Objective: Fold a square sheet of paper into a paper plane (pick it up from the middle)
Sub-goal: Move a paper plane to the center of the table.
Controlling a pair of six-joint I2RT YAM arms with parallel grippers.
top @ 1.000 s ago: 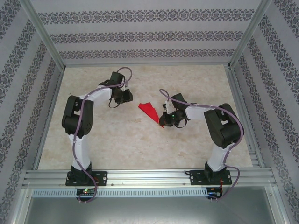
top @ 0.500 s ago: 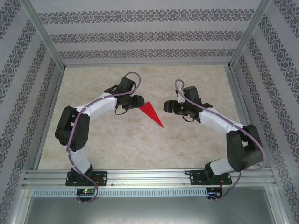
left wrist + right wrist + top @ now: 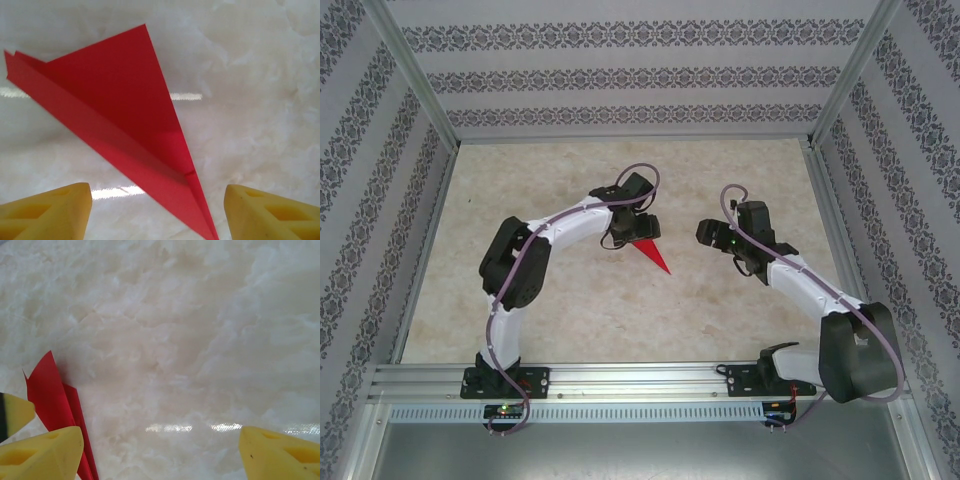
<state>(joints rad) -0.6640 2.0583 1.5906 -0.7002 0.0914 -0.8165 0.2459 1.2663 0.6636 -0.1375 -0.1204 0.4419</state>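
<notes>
Item one, the paper plane (image 3: pixel 656 259): a narrow, creased red dart lying flat on the pale marbled worktop (image 3: pixel 570 300) near its middle, nose angled toward the near edge, wide tail under my left wrist. Item two, my left fingers (image 3: pixel 47 210): yellow, standing wide apart and gripping nothing, with the dart's pointed end lying on the worktop between them. Item three, my right fingers (image 3: pixel 42 452): likewise wide apart and empty over the worktop, just to the right of the plane, whose red edge shows beside one finger in that wrist's view.
</notes>
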